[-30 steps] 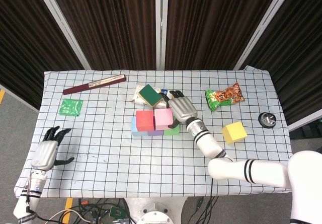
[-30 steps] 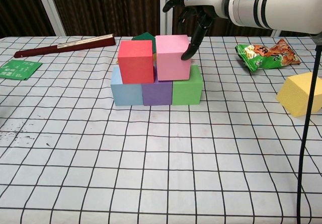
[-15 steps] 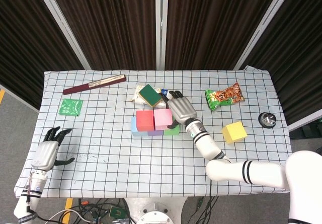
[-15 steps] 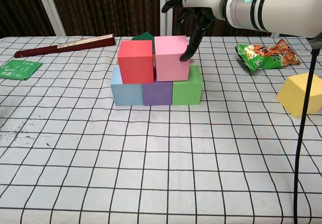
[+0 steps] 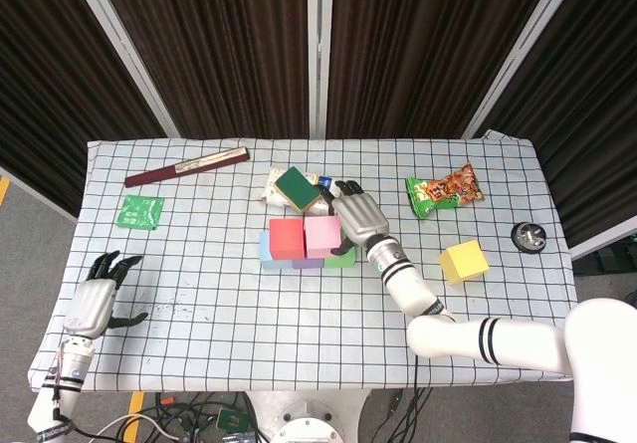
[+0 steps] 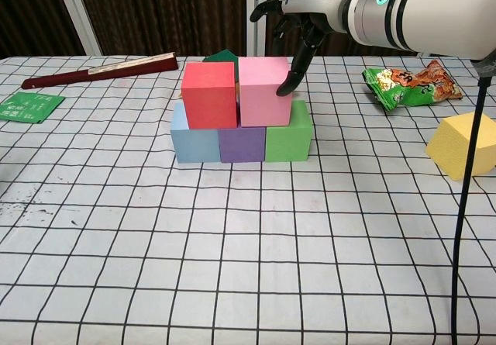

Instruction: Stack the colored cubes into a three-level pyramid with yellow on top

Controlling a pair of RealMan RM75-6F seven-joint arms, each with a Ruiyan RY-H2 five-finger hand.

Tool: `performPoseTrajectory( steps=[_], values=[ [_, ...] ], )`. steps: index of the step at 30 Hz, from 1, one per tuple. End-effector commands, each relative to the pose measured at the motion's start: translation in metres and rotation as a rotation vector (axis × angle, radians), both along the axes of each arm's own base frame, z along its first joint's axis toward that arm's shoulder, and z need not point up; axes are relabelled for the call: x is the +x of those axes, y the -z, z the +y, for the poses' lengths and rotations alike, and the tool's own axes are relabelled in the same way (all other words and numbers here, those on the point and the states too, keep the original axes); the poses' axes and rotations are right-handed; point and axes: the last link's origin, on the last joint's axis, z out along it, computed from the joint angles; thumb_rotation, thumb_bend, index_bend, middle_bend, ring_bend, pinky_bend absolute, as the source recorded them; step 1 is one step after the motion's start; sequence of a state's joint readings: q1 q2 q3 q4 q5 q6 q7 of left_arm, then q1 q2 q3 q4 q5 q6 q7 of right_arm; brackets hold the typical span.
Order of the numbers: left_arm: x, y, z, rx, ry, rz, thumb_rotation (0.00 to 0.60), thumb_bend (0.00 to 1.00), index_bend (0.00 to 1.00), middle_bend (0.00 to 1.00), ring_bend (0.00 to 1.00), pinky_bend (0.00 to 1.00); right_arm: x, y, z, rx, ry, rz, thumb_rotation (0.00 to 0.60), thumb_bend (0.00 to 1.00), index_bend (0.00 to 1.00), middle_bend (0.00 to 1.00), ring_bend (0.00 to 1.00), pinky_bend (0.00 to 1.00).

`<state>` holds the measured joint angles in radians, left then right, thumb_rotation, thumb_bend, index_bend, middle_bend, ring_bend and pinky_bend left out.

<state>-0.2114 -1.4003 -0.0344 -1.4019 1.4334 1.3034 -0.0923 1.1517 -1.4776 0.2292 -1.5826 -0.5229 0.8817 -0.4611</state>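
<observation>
A light blue cube (image 6: pixel 193 140), a purple cube (image 6: pixel 242 143) and a green cube (image 6: pixel 289 139) stand in a row on the checked cloth. On top sit a red cube (image 6: pixel 209 94) and a pink cube (image 6: pixel 264 91), side by side. My right hand (image 6: pixel 301 19) hovers over the pink cube's right side, fingers spread, one fingertip (image 6: pixel 284 91) touching its right face. It holds nothing. The yellow cube (image 6: pixel 466 145) lies alone far to the right. My left hand (image 5: pixel 93 302) rests open near the table's front left corner, seen only in the head view.
A green sponge (image 5: pixel 298 187) on a wrapper lies just behind the stack. A snack bag (image 6: pixel 411 82) is at the right back, a dark red folded fan (image 6: pixel 97 70) and a green packet (image 6: pixel 27 105) at the left. A small black disc (image 5: pixel 529 236) sits near the right edge.
The pink cube has slid slightly left, closing the gap to the red cube, with my right fingertip following it. The left hand has not moved.
</observation>
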Motion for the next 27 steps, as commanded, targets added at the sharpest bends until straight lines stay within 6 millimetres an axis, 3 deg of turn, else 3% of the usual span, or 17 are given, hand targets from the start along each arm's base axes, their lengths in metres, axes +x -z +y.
performPoseTrajectory(
  steps=[1,27],
  values=[
    [-0.0001,-0.0001,0.0004,0.0,0.0,0.001,0.6,0.0,0.16,0.19,0.02,0.04,-0.0003,0.0001,0.0,0.001,0.001,0.001,0.6,0.06,0.0,0.43,0.02,0.0],
    [0.0017,0.0015,-0.0004,-0.012,0.015,-0.007,0.6,0.0,0.16,0.19,0.02,0.04,0.0008,0.0021,-0.0004,0.003,0.012,-0.007,0.6,0.07,0.0,0.43,0.03,0.0]
  ],
)
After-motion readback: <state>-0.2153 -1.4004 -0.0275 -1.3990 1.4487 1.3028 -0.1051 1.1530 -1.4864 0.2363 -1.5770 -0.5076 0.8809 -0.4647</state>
